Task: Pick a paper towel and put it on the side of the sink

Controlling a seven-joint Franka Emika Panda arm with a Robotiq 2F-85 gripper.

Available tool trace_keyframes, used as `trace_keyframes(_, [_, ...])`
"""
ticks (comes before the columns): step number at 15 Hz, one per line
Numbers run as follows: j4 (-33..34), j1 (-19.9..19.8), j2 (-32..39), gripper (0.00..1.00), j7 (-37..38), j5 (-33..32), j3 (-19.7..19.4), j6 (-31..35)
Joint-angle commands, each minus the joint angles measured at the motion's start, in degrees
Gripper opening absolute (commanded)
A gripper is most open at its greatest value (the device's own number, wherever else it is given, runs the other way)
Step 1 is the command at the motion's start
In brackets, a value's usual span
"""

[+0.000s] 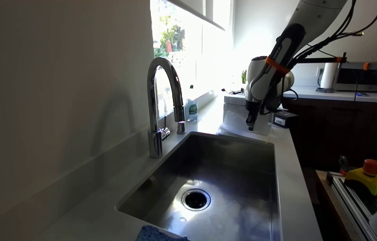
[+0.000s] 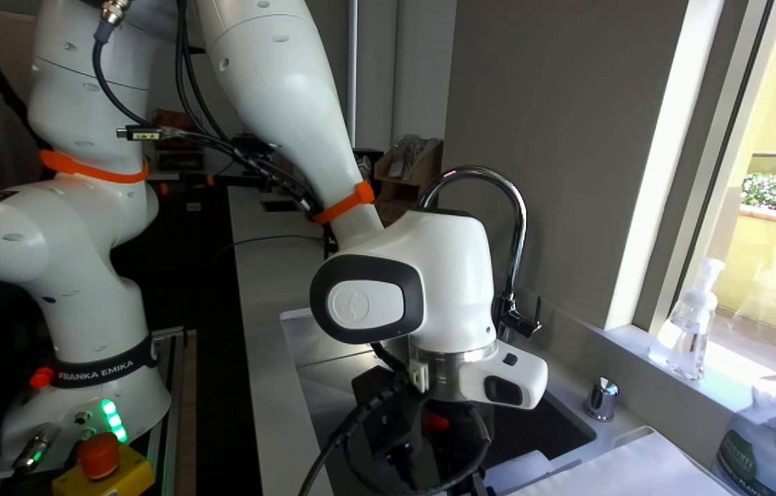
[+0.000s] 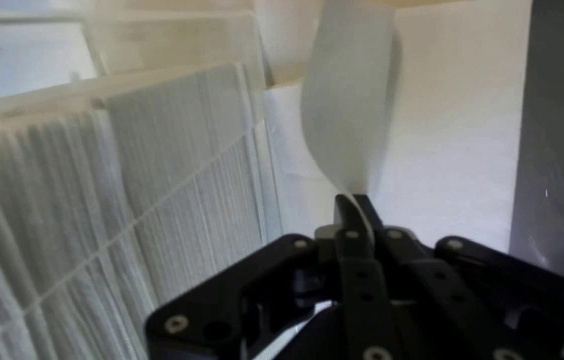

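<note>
Just past the far end of the sink, as an exterior view shows it, the hand points down toward the counter. Its two fingers are pressed together, and between them the paper towel is pinched near its edge. I suppose this small grip is used because the sheet is thin and floppy: it offers no firm side to clasp, only a border. For the same reason, its free part does not stand straight but bends away from the fingertips in a soft curve.

Beside the hand rises the stack of thin white sheets, probably set there so that a dry towel is near to wet hands, yet outside the basin. Between stack and sink lies a flat white surface; whether it is another towel, I cannot tell.

The picking seems done, while the placing remains. With the sink's edge so near, the next move calls, in my judgement, for a low and gentle release, because such a light sheet, dropped from above, could drift into the basin.
</note>
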Motion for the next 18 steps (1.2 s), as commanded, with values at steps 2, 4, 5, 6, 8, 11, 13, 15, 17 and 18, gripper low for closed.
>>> trace_keyframes(2, [0.7, -0.2, 0.1, 0.27, 0.7, 0.1, 0.6, 1.2])
trace_keyframes(4, [0.8, -0.1, -0.8, 0.4, 0.5, 0.4, 1.0, 1.1])
trace_keyframes(5, [1.1, -0.1, -1.1, 0.49, 0.4, 0.4, 1.3, 0.9])
trace_keyframes(6, [1.2, -0.1, -1.6, 0.55, 0.3, 0.8, 1.7, 0.8])
trace_keyframes(8, [1.8, -0.4, -2.0, 0.71, 0.0, 1.7, 2.4, 0.6])
trace_keyframes(11, [2.1, -1.2, -3.2, 0.93, -1.3, 4.9, 4.5, -0.3])
trace_keyframes(13, [2.5, -2.1, -3.9, 1.0, -2.5, 8.5, 6.3, -1.5])
trace_keyframes(15, [2.8, -2.8, -4.4, 1.0, -3.6, 11.7, 7.8, -2.1])
trace_keyframes(17, [3.3, -3.3, -4.7, 1.0, -4.6, 14.2, 8.7, -2.0])
trace_keyframes(18, [3.6, -3.5, -5.0, 1.0, -5.1, 15.5, 9.2, -2.5])
